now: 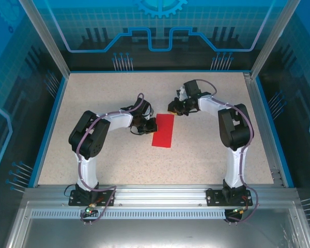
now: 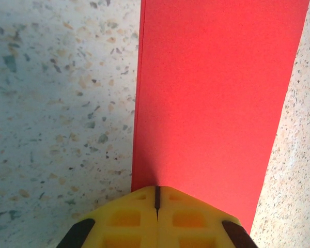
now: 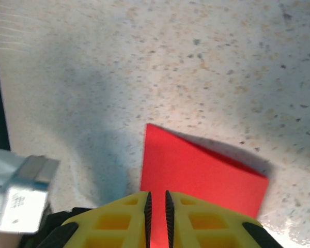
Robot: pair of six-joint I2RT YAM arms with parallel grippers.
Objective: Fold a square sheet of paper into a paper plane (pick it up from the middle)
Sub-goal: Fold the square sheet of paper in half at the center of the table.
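Observation:
The red sheet of paper (image 1: pixel 164 132) lies flat on the speckled table as a long narrow rectangle, about half as wide as it is long. My left gripper (image 1: pixel 151 125) is shut, and its yellow fingertips rest on the paper's left long edge near the middle. In the left wrist view the left gripper (image 2: pixel 156 188) has its pads touching, with the paper (image 2: pixel 212 93) stretching away ahead. My right gripper (image 1: pixel 174 110) sits at the paper's far right corner. In the right wrist view the right gripper (image 3: pixel 156 195) has a narrow slit between its pads, through which the red paper (image 3: pixel 196 165) shows.
The table (image 1: pixel 93 103) is ringed by a blue rim (image 1: pixel 47 124) and aluminium posts (image 1: pixel 44 39). A grey part of the left arm (image 3: pixel 20 194) shows at the lower left of the right wrist view. Both arm bases stand at the near edge.

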